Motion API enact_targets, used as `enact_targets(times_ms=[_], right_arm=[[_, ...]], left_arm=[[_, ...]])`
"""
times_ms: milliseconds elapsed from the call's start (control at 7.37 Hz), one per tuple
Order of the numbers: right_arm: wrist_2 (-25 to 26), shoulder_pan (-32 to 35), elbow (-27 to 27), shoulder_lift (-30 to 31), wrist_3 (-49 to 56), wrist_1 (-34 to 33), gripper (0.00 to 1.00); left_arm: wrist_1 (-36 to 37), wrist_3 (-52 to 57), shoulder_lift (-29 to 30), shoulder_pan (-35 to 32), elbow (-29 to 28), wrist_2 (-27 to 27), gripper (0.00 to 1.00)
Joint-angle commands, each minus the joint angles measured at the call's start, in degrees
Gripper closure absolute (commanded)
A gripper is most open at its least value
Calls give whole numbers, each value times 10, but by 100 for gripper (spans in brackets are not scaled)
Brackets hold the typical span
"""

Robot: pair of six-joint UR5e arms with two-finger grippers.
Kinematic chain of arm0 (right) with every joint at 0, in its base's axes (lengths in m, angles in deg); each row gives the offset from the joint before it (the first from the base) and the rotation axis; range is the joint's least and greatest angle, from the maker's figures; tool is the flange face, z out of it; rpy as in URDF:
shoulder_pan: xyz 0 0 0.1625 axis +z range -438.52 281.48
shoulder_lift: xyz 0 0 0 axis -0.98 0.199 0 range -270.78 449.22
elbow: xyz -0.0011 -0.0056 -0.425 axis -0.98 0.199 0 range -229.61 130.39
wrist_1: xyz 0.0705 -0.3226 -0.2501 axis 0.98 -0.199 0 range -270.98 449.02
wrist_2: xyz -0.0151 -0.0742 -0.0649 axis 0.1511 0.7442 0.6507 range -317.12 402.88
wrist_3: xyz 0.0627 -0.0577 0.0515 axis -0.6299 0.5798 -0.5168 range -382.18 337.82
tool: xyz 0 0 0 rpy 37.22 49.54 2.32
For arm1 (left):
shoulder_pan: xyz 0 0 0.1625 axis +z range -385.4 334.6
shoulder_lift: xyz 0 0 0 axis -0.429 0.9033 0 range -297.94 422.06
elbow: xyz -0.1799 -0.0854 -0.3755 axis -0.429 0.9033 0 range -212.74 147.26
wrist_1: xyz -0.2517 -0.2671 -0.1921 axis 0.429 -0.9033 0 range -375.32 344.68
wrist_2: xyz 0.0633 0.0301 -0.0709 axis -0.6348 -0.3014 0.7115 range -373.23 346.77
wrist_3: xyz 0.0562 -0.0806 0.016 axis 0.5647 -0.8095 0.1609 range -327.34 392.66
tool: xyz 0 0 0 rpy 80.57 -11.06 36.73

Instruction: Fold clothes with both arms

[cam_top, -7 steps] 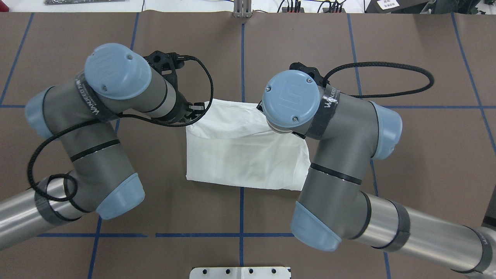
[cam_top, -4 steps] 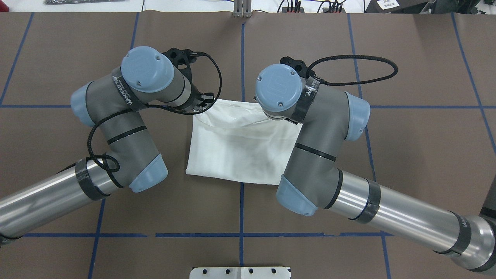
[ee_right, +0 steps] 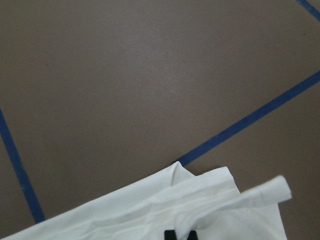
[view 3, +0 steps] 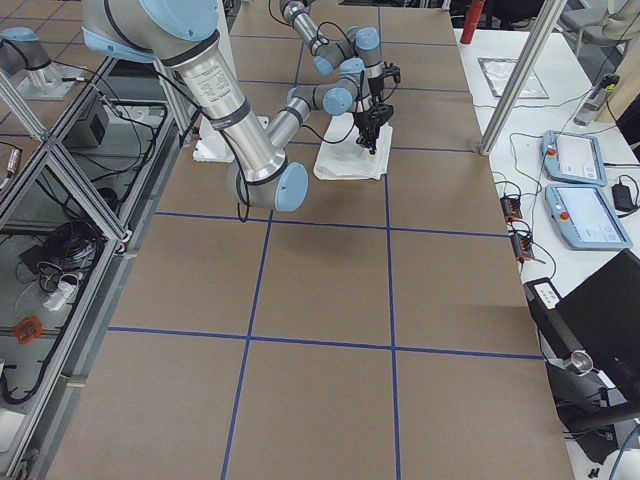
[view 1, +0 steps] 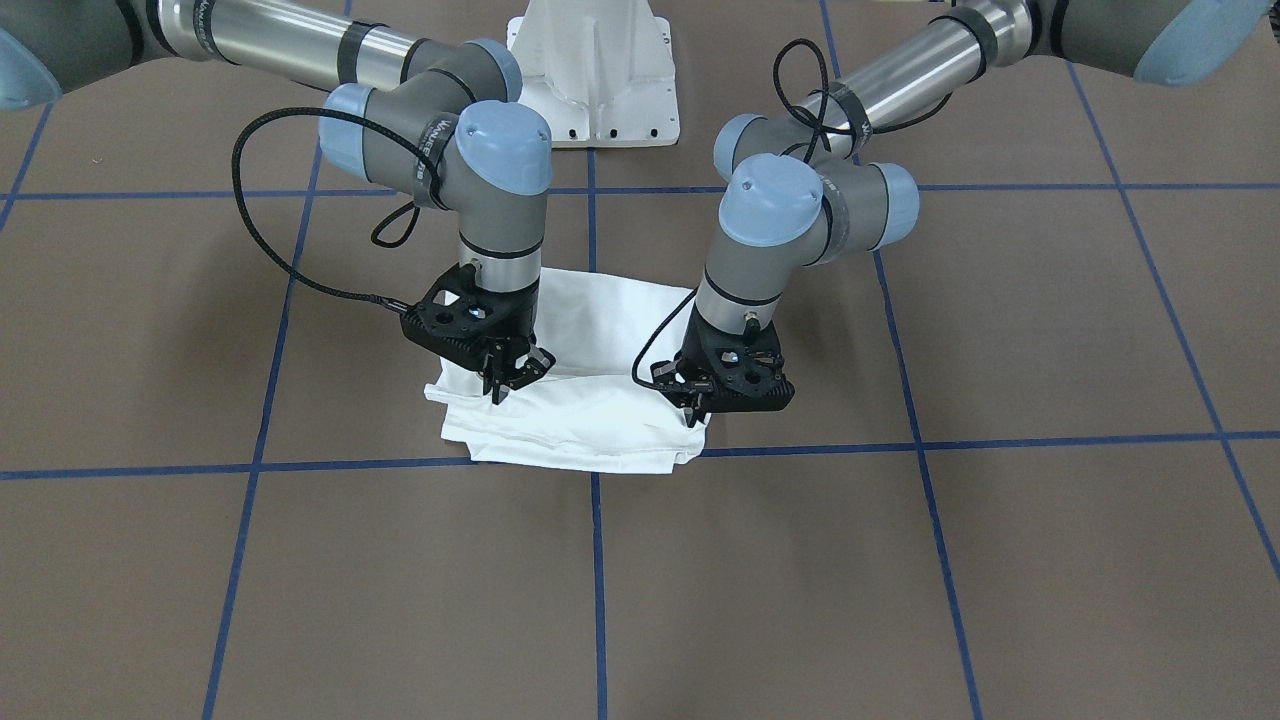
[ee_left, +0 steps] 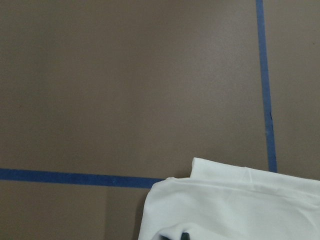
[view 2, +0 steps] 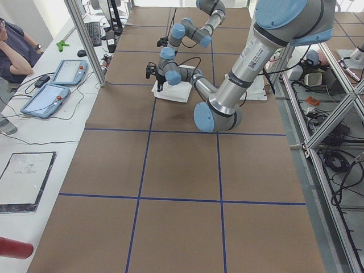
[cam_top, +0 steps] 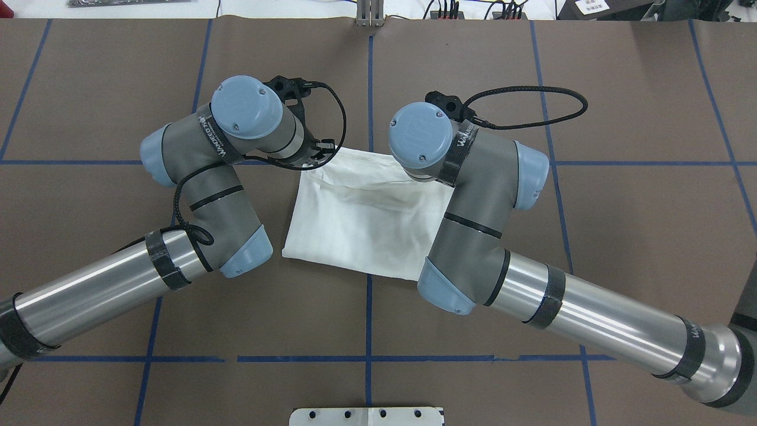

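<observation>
The white shirt (view 1: 590, 410) lies folded into a rough rectangle mid-table, also in the overhead view (cam_top: 366, 219). No text or label shows on the shirt. My left gripper (view 1: 695, 412) is shut on the shirt's far edge at one corner; overhead it sits at the top left corner (cam_top: 319, 157). My right gripper (view 1: 498, 388) is shut on the upper layer at the other far corner; overhead its own wrist hides it. Both hold the cloth low, just above the table. The left wrist view shows puckered cloth (ee_left: 235, 210). The right wrist view shows a raised corner flap (ee_right: 267, 192).
The brown table mat (cam_top: 621, 236) carries a grid of blue tape lines (view 1: 900, 445). The white pedestal (view 1: 595, 70) stands behind the shirt. Tablets (view 2: 57, 85) and cables lie on the side bench. A person (view 2: 14, 48) sits there.
Both arms have come down lower and moved closer together. They still hold the shirt's far edge. The held layer has sunk onto the shirt and the shirt's outline has narrowed.
</observation>
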Motion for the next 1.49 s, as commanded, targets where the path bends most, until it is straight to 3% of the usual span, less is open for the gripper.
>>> enact_targets(times_ms=[0,271,543,950,1357], right_arm=[[-7,5,2,-1,69,3,1],[-83,44,-17,5,104,2,0],[-84,45,-30,18,115,3,0],[-83,44,-34,20,115,3,0],[-80,44,-35,24,114,4,0]], left_arm=[[-31,-2,-11,-3,3,3,1],[-27,-2,-62,-2,91,6,0],[-21,-9,-74,39,102,0,0],[-9,-7,-12,56,-1,-42,0],[-14,-3,64,-11,-146,-47,0]])
